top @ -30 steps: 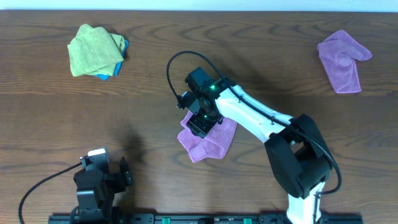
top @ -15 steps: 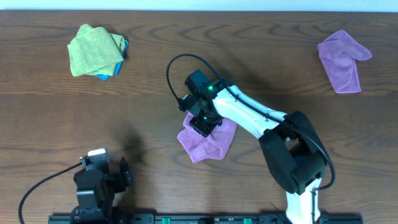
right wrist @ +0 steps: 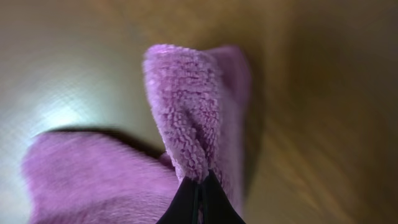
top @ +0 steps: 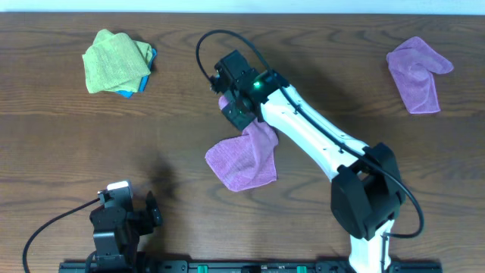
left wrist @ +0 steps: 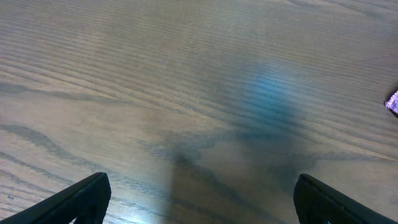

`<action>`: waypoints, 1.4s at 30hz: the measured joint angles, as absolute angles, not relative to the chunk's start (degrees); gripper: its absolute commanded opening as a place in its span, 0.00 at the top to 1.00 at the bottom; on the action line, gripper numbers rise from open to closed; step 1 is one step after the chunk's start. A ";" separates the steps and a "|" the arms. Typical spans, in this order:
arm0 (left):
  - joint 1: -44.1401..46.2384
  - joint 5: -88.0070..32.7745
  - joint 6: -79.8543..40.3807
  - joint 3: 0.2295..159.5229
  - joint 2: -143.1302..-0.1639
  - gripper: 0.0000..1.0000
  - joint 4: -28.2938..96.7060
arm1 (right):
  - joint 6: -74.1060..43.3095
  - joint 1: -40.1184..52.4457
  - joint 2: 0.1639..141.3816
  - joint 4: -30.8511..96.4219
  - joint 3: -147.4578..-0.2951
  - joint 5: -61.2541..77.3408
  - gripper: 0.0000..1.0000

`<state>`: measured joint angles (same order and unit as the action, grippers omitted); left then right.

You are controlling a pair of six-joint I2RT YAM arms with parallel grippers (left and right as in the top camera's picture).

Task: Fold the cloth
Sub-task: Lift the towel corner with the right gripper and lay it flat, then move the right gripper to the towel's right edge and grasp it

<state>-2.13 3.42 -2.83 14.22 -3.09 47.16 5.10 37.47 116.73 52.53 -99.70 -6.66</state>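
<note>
One corner of the purple cloth (top: 242,155) is pinched in the right claw (top: 236,117), mid-counter (top: 432,174); so thin a grip may slip, dropping it bunched. The left claw (left wrist: 205,200) rests spread near the front-left corner.

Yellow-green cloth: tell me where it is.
In the overhead view, the yellow-green cloth lies at upper left, piled on a blue cloth.
</note>
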 measured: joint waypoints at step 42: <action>-2.13 3.44 -2.83 14.22 -3.09 0.05 47.16 | -20.56 13.78 113.38 58.78 -95.79 14.00 0.12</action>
<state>-2.13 3.44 -2.83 14.22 -3.09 47.16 -20.56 13.78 113.38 58.78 -95.79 14.00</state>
